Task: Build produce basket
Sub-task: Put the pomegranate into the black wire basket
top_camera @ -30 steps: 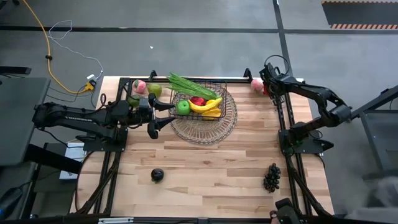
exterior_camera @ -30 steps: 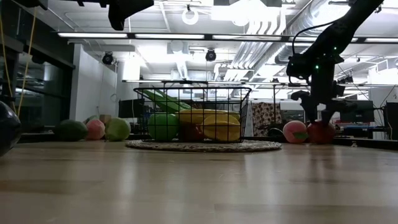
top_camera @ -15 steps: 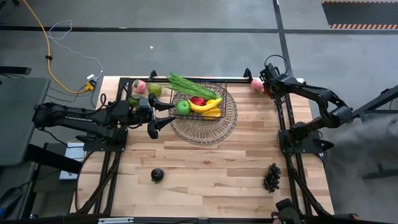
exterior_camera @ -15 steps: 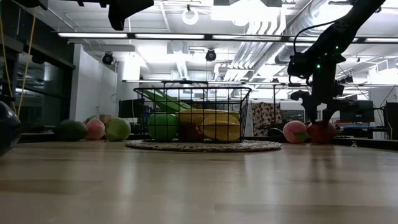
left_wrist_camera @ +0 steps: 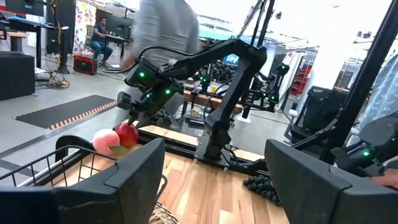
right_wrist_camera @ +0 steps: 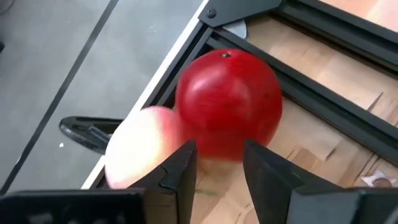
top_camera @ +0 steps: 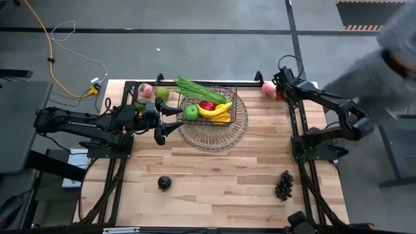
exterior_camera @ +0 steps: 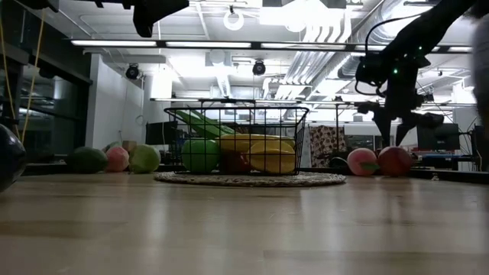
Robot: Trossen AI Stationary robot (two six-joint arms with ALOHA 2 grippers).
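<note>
The dark wire basket (top_camera: 209, 104) stands on a paler round tray (top_camera: 214, 130) and holds a banana (top_camera: 216, 110), a green apple (top_camera: 191, 112), a red fruit and a leafy bunch (top_camera: 195, 88). A red apple (right_wrist_camera: 229, 106) and a pink peach (right_wrist_camera: 140, 146) rest side by side on the table's far right corner. My right gripper (exterior_camera: 397, 131) hangs open above the apple, touching nothing. My left gripper (top_camera: 162, 125) is open and empty just left of the basket.
A peach (top_camera: 146, 90), a green fruit (top_camera: 161, 94) and a mango (top_camera: 139, 104) lie at the far left. A dark plum (top_camera: 164, 182) and dark grapes (top_camera: 283, 185) lie near the front edge. A person (top_camera: 390, 58) stands beyond the far right corner.
My right gripper has gone up from around the red apple, which stays on the table beside the peach. A person has moved in at the far right of the table.
</note>
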